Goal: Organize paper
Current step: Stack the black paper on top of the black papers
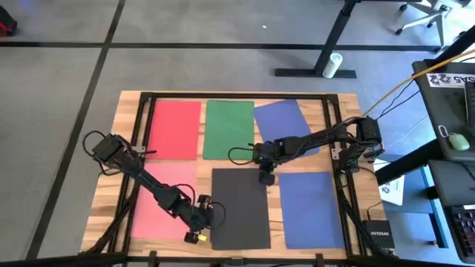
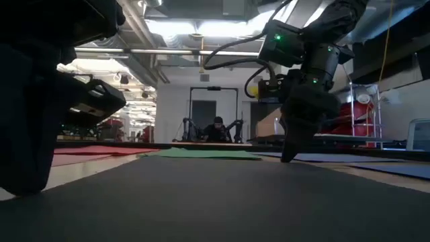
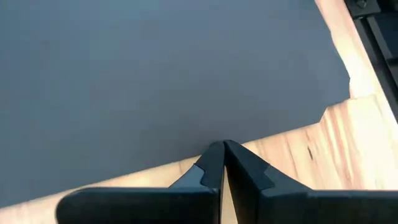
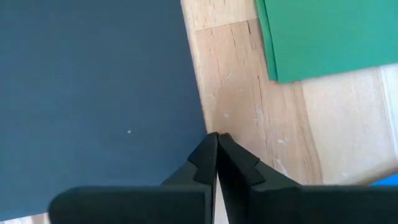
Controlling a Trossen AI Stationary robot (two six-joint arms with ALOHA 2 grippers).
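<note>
A pale wooden table with visible grain carries six flat, matte rectangular sheets of paper. At the far left lies the red sheet, and nearer the front edge the pink sheet, partly crossed by the left arm. The left gripper sits low at the left edge of the dark grey sheet; its fingers are pressed together with nothing between them, their tips on bare wood at the sheet's edge. The green sheet lies in the far row, square to the table. The right gripper points down at the far right corner of the dark grey sheet, its fingers also closed tight and empty, tips on the strip of wood beside that corner. Further right, one blue sheet lies skewed in the far row under the right arm, and a second blue sheet lies flat near the front.
</note>
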